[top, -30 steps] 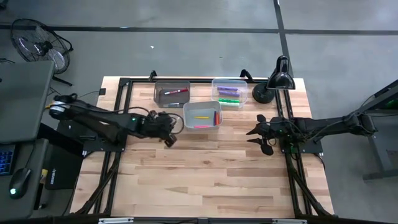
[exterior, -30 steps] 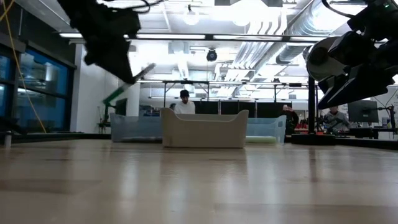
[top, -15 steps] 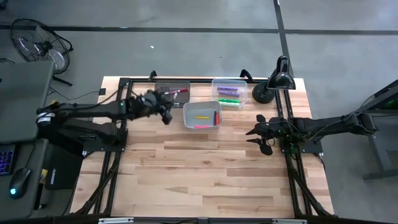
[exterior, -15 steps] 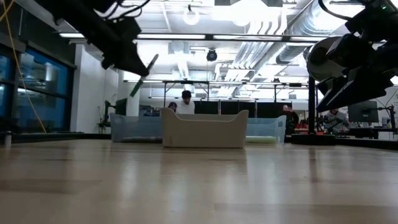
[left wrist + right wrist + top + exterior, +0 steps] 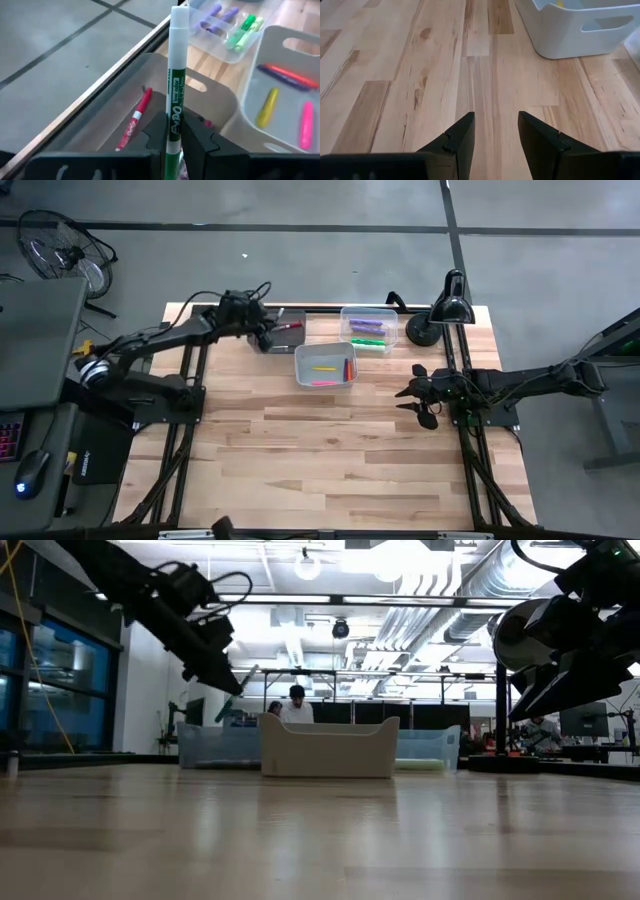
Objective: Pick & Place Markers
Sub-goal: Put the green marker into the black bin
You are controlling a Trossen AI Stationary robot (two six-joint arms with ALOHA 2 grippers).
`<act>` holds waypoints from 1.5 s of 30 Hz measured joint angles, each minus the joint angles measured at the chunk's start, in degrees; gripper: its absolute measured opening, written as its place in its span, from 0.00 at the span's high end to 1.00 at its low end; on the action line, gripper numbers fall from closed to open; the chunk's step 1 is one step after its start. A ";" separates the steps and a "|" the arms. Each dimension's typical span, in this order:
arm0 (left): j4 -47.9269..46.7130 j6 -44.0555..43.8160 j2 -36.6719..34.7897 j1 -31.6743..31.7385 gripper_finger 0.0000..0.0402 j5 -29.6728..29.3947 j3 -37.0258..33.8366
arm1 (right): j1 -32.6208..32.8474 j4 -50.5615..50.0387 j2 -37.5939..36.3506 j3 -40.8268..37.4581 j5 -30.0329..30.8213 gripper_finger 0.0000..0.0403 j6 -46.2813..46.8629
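Left end effector (image 5: 174,137) grips slim green-white marker (image 5: 176,90) over smoky translucent bin (image 5: 125,95); right end effector (image 5: 496,131) open above plank table (image 5: 420,75)

Bright, even ceiling light (image 5: 307,567); soft shadows, glossy tabletop (image 5: 320,840).

Three bins cluster at the far middle of the wooden table (image 5: 330,450): a grey bin (image 5: 285,330), a clear bin (image 5: 368,326) and a white bin (image 5: 324,366), close together. A black desk lamp (image 5: 440,310) stands just beside the clear bin. The whole near half of the tabletop lies open
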 joint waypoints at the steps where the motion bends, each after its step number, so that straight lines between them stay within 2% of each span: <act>1: -0.12 0.81 1.26 1.10 0.91 1.30 0.75 | 0.02 -0.01 0.00 0.00 0.03 0.65 0.01; 6: -4.28 6.44 8.02 3.92 0.91 3.75 7.11 | 0.02 -0.01 0.00 0.00 0.28 0.65 0.16; 14: -26.95 17.96 20.57 3.73 0.91 0.33 22.13 | 0.01 -0.07 0.00 0.00 0.37 0.65 0.51; 19: -35.52 21.98 26.70 3.73 0.91 -1.00 27.85 | 0.02 -0.09 0.00 0.00 0.35 0.65 0.51; 26: -37.27 28.53 30.91 2.08 0.91 -4.08 30.07 | 0.02 -0.12 0.00 0.00 0.37 0.65 0.53; 31: -36.99 32.66 31.74 -0.33 0.91 -8.76 30.67 | 0.02 -0.14 0.00 0.00 1.29 0.65 0.53; 37: -36.95 33.25 31.82 -3.19 0.91 -11.37 30.58 | 0.00 -0.16 0.00 -0.02 1.39 0.65 0.53; 45: -36.70 32.91 31.82 -4.66 0.78 -12.45 30.58 | 0.02 -0.16 0.00 -0.02 1.29 0.65 1.12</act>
